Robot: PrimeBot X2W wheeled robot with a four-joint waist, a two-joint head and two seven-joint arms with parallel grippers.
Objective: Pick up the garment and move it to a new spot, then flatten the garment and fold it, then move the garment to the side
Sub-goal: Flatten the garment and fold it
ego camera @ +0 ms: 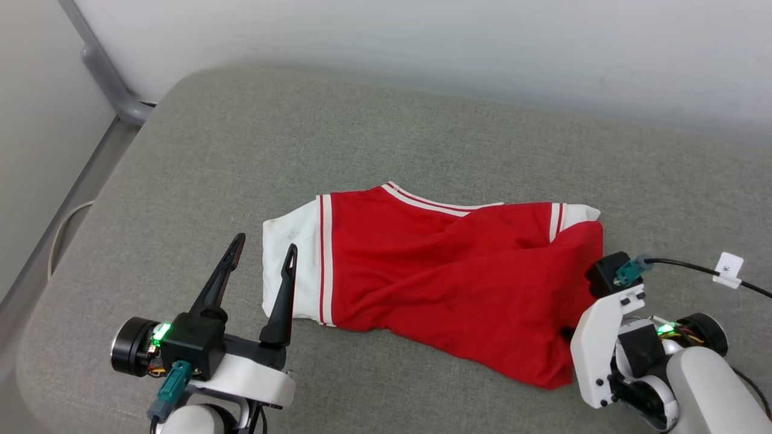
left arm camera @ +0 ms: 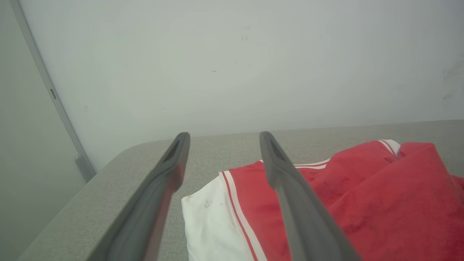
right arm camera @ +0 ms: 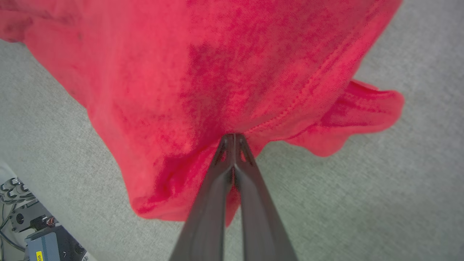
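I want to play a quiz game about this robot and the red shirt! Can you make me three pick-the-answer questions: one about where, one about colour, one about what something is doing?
1. Where does the shirt lie?
A. on the grey cushion
B. on the floor
C. in a basket

2. What colour are its sleeves?
A. blue
B. white
C. black

3. Which gripper pinches the shirt?
A. left
B. right
C. both

Answers:
1 A: the shirt is spread on the cushion.
2 B: both sleeve ends show white.
3 B: the right gripper has its fingers closed on the red hem, while the left gripper stands open.
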